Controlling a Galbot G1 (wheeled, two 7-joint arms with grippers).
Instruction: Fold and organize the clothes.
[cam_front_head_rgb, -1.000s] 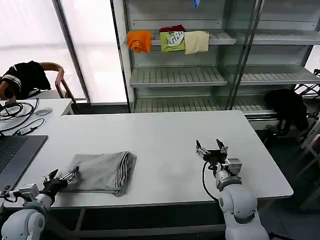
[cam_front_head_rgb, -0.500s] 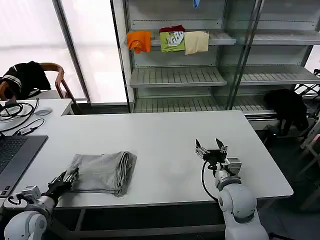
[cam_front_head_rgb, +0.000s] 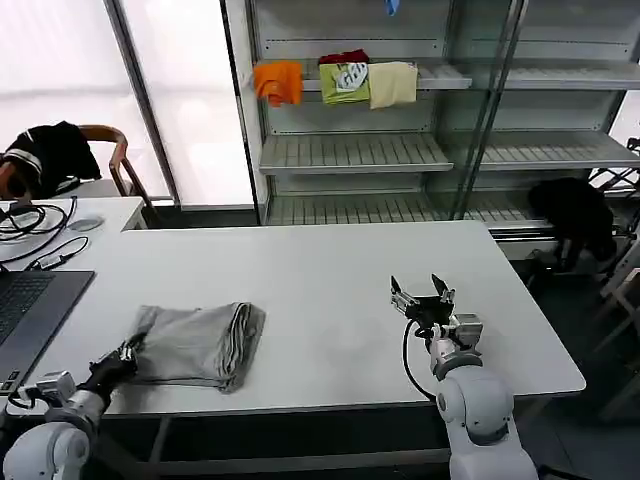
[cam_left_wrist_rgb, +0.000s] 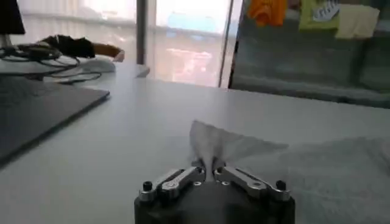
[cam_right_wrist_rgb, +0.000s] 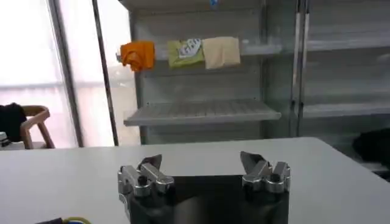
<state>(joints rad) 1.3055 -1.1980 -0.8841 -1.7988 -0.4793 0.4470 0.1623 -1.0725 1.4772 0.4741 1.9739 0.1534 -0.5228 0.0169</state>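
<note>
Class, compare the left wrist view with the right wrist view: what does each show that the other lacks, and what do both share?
Left wrist view alone: the left gripper shut on a corner of the folded grey shirt, and a laptop. Right wrist view alone: the open right gripper above bare table. Both: the white table and the orange, green and cream garments on the shelf.

White table (cam_front_head_rgb: 330, 270) is carrying one folded grey shirt (cam_front_head_rgb: 195, 343) near its front-left edge, with a dark laptop (cam_front_head_rgb: 30, 305) lying just left of it.

White rounded arms, black hands (silver-fingered)
</note>
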